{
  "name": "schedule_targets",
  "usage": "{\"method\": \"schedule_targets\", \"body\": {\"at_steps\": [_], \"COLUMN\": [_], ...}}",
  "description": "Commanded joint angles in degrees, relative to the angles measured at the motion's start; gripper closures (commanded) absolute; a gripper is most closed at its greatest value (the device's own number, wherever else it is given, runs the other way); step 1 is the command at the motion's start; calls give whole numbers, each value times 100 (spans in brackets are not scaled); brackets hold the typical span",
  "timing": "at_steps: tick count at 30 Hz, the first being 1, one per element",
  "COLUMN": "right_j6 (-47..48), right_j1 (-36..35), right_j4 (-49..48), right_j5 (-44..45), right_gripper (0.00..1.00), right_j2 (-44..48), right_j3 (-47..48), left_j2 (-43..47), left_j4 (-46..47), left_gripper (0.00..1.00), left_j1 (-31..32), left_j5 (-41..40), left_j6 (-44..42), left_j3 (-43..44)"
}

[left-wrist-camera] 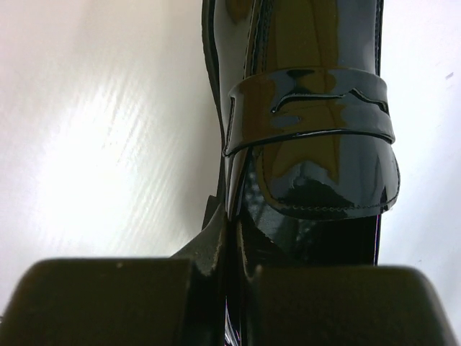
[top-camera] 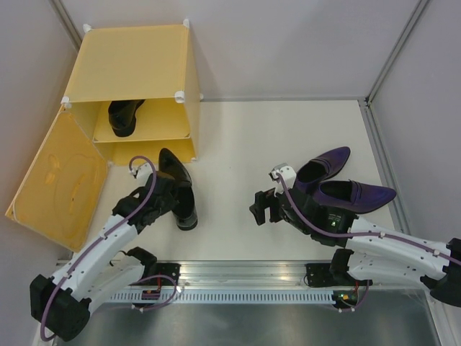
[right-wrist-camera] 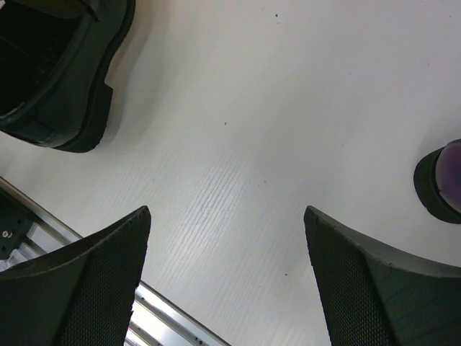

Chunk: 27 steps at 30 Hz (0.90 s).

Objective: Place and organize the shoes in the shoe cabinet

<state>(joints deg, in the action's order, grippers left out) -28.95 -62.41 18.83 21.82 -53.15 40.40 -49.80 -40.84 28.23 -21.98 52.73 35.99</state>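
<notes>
A glossy black pointed-toe loafer (top-camera: 173, 169) is seen on the white tabletop (top-camera: 238, 137), just in front of the yellow-orange plastic cube cabinet (top-camera: 133, 61), its toe turned toward the cabinet's opening. The left gripper (top-camera: 175, 202) is clamped on this loafer near the middle of its length. In the left wrist view the shoe's thin side wall is pinched between the two dark fingers (left-wrist-camera: 108, 303), and the strap across the upper is seen just ahead. Whether the sole is touching the table cannot be told.

The cabinet's hinged door (top-camera: 57, 180), embossed with an apple shape, is swung wide open to the left. A second black loafer (top-camera: 124, 115) is housed in the upper compartment, resting above the inner shelf (top-camera: 144, 142).

The right gripper (top-camera: 261, 209) is held over bare table with its jaws spread wide apart and nothing between them; its mesh-textured fingers (right-wrist-camera: 86, 288) are seen well separated in the right wrist view. Two more shoes — the farther glossy dark purple loafer (top-camera: 328, 164) and the nearer purple loafer (top-camera: 364, 194) — are laid side by side just to the right of that arm's wrist, toes directed rightward. In the right wrist view the heel of the black loafer is caught at upper left, and a rounded purple shoe end at the right edge. A ribbed aluminium rail (top-camera: 252, 277) is fixed along the near edge.
</notes>
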Motion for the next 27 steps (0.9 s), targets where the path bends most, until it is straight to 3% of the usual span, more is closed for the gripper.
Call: {"method": "schedule_targets", "body": {"at_steps": [1,7,13,18,27], "right_j6": [-76,-49,-41,-32,-5], "right_j1": [-17,-8,-8,-8,-8], "right_j4": [121,297,455,446,455], "right_j5": [208,296,401,472,446], "right_gripper": [10,10,10,10,10], "right_j2": [243,480,595,691,630], "right_j3": [-15,38,55,29,64], "left_j2": [418,507,155,242,769], "left_j4": [173,164,252,50,-679], "left_gripper": [98,98,98,98,98], "left_j1": [-72,-466,-950,-960,-960], "left_j5": [-764,-870,-229,334,282], "left_j6": [-781,-1825,-2425,-2285,-1959], "left_j3": [865,1603,2244,2308,1895]}}
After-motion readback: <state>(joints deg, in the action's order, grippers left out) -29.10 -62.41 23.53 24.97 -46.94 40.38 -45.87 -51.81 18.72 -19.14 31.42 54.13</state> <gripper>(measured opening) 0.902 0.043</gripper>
